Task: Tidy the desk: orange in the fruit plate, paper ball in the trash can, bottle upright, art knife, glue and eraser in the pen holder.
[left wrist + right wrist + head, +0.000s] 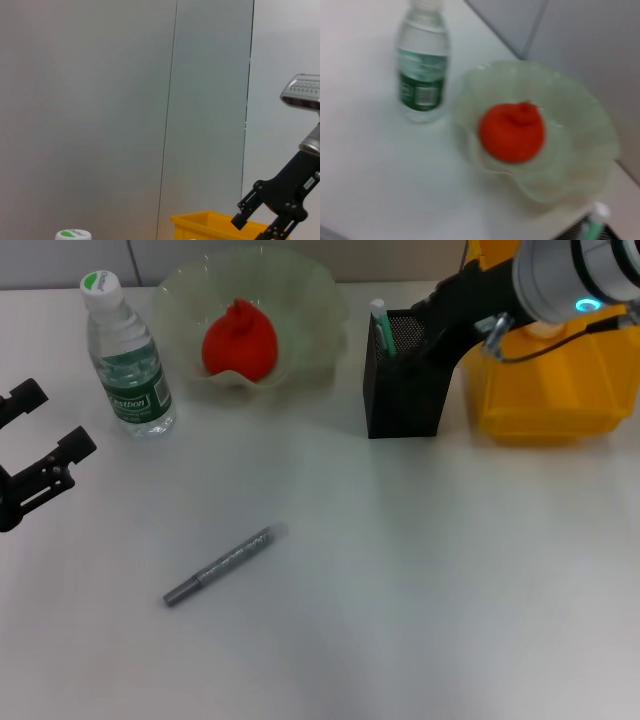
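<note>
Head view: orange (240, 340) sits in fruit plate (310, 310), upper centre; bottle (127, 355) upright, upper left. Art knife (381, 325) stands in pen holder (404, 390), trash can (550, 390) just right. Glue (226, 564) lies on bench (450, 590), lower centre-left. Left gripper (45, 455) wide at left edge; right gripper (420, 330) over pen holder, open.

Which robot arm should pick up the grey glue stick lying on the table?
Probably the left. The glue lies on the robot's left half of the table, nearer the left pincer, which hangs open. The right pincer is far off at the pen holder.
</note>
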Controlling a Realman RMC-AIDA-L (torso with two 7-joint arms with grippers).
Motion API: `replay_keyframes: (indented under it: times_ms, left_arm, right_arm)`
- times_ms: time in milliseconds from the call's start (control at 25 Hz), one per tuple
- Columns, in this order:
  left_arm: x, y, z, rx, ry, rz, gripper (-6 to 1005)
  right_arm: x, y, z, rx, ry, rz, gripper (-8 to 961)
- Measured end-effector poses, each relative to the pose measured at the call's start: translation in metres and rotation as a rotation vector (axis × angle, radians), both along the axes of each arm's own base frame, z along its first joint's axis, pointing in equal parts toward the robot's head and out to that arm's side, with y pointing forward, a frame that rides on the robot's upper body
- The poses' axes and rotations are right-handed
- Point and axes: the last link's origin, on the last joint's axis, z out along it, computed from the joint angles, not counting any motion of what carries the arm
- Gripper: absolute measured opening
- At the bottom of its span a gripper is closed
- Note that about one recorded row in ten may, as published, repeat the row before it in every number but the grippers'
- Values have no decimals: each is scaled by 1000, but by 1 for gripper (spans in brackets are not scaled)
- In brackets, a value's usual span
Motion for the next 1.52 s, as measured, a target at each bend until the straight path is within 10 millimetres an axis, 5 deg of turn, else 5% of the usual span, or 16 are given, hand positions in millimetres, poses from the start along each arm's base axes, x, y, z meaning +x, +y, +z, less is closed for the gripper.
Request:
replay_keyframes:
  times_ms: [760,1280,1520]
  left_arm:
    - [9,1,3,-111,133,-82,800]
    - [32,13,10,-394,243,27,800]
    - [47,21,-7,-577,411,60,801]
  right_arm:
    - [7,-26,-17,-182,19,-157,682]
    - [35,-32,-14,-163,70,-179,682]
    - [36,-36,-13,-172,139,-140,683]
